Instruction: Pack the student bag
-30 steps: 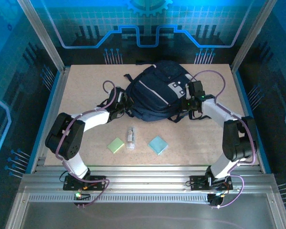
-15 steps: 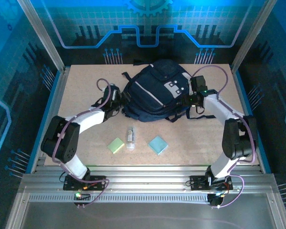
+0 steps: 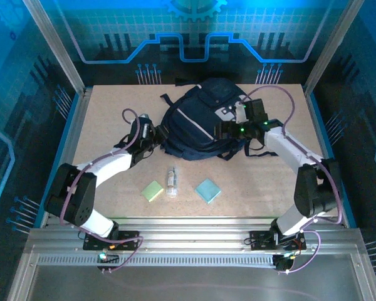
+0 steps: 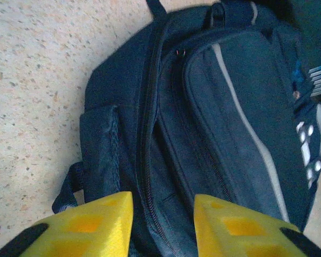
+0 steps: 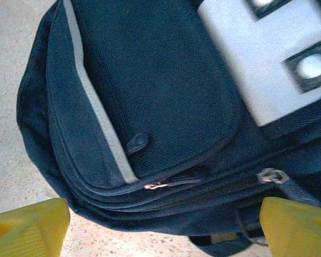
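Right pincer [image 5: 160, 230] gapes wide over student bag [image 5: 166, 80].

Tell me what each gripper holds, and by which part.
Right gripper: open wide above the bag, holding nothing. Left gripper: fingers straddle the bag's side by a zipper; whether they pinch the fabric cannot be told.
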Controlling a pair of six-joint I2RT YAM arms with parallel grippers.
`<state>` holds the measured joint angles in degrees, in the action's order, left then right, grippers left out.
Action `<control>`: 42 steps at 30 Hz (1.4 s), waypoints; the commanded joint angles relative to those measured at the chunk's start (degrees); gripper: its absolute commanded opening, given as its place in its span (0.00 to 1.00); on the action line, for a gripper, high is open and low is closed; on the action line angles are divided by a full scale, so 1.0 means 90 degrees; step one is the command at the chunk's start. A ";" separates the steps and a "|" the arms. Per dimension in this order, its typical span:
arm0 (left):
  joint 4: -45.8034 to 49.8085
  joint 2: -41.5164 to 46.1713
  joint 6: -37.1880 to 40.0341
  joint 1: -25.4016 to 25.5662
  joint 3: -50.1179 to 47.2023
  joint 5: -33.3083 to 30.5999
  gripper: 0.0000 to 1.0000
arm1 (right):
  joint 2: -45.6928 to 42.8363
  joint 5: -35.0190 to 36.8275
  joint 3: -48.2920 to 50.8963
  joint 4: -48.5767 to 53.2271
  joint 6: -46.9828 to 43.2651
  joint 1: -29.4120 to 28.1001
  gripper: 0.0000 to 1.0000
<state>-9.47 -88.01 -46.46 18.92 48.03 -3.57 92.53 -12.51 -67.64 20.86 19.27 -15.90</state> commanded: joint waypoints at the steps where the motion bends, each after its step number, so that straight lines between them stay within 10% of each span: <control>1: -0.0139 -0.0293 0.0013 0.0143 -0.0003 0.0230 0.29 | 0.0415 -0.0395 -0.0184 -0.0316 0.0381 -0.0210 0.93; 27: -0.0671 -0.1335 -0.0328 0.0505 -0.0200 0.0316 0.15 | 0.0536 -0.1668 0.0147 -0.0564 0.1820 -0.1680 0.91; 35: -0.0233 -0.0566 0.0007 0.0500 -0.0333 0.0048 0.48 | -0.0183 0.0023 0.0084 0.0483 0.1554 -0.0920 0.88; 42: 0.0035 0.0179 -0.0062 0.0531 -0.0540 0.0200 0.53 | 0.0136 0.0518 0.0005 -0.0173 0.1564 -0.0710 0.84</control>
<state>-11.51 -88.62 -47.51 23.09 44.07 -3.11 91.68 -10.68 -66.08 21.17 33.78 -22.81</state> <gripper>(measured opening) 0.531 0.840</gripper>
